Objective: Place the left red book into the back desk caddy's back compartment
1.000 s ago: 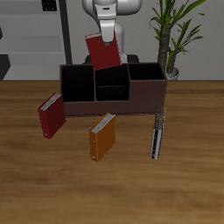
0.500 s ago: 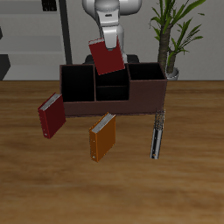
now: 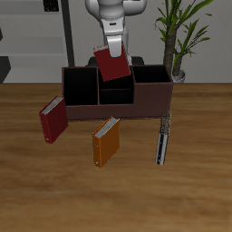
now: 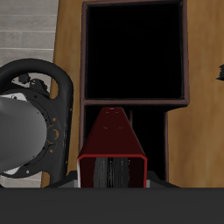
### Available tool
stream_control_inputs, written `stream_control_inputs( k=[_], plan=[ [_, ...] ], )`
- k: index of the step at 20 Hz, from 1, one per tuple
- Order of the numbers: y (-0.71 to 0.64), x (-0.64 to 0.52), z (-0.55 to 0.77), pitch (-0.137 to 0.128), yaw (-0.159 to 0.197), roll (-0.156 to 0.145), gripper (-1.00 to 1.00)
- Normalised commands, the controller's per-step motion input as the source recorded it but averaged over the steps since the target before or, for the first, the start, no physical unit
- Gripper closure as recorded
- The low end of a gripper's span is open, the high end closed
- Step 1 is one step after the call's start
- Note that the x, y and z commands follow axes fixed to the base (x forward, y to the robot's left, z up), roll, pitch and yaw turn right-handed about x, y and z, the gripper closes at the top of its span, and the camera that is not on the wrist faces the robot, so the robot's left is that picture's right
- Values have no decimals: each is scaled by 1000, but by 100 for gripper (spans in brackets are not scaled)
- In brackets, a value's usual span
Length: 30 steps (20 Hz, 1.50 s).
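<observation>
Above the back desk caddy (image 3: 116,91), the gripper (image 3: 111,48) pinches the right red book (image 3: 112,65), tilted.

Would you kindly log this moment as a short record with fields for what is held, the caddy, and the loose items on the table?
held: red book, tilted, gripped at its top by the gripper
position: above the caddy, over its middle section
back compartment: book not yet inside
crimson book: on the table before the caddy
orange book: nearer the front edge
dark slim object: by the caddy's end
plant: behind the caddy
</observation>
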Motion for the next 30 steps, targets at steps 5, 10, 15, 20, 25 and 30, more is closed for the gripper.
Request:
stream_control_inputs(
  k=[5, 10, 15, 20, 25, 30],
  plan=[
    [76, 12, -157, 40, -7, 16, 100],
    [53, -48, -176, 43, -9, 12, 100],
    [26, -67, -168, 45, -13, 5, 100],
    [-3, -13, -182, 34, 2, 3, 100],
    [-29, -7, -147, 32, 0, -4, 100],
    [-29, 38, -197, 37, -9, -7, 100]
  ],
)
